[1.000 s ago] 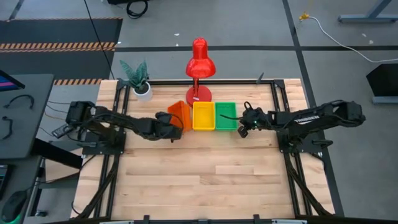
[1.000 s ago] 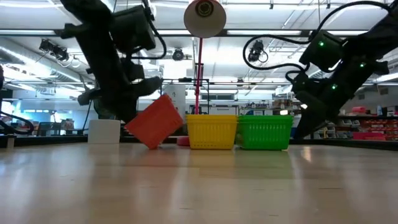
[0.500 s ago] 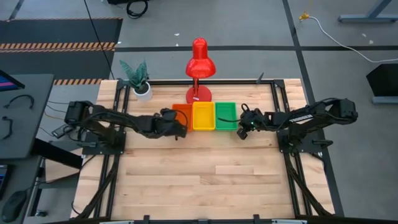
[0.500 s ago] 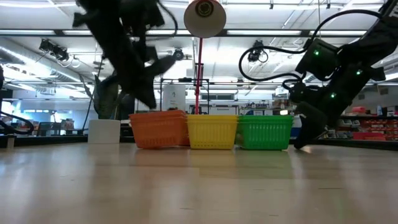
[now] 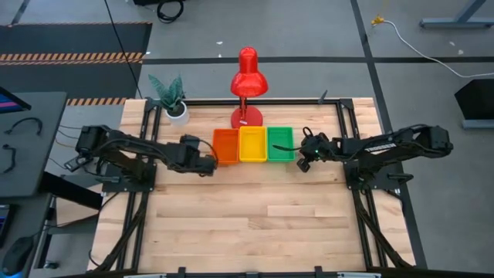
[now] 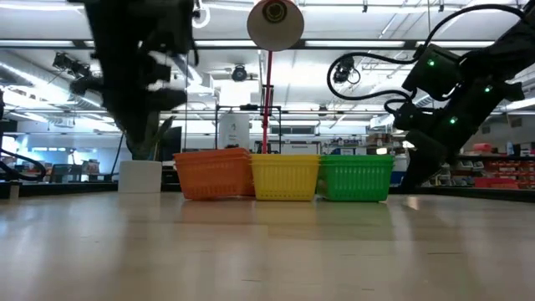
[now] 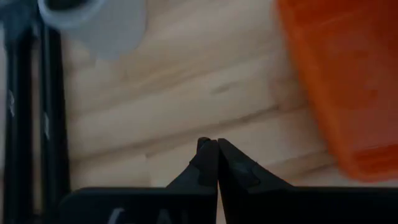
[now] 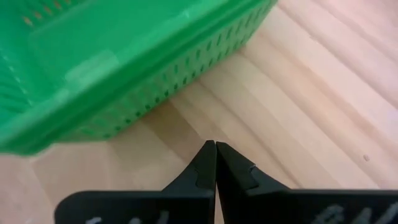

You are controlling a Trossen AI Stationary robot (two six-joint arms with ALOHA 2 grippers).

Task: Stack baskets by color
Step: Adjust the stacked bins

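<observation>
Three baskets stand side by side in a row on the table's far half: orange, yellow, green, each resting flat on its bottom. In the low view the orange one shows more than one rim, one nested in the other. My left gripper is shut and hangs above the wood just left of and nearer than the orange basket, touching nothing. My right gripper is shut and sits low beside the green basket's right near corner, apart from it.
A red desk lamp stands right behind the baskets, its shade raised above its base. A potted plant in a white pot is at the far left. Black frame rails run along both table sides. The near half of the wooden table is bare.
The orange basket, tipped up on one edge a second ago, has come down flat against the yellow basket's left side. My left gripper has drawn back from it toward the table's left edge and risen, tipping as it went. My right arm has kept still.
</observation>
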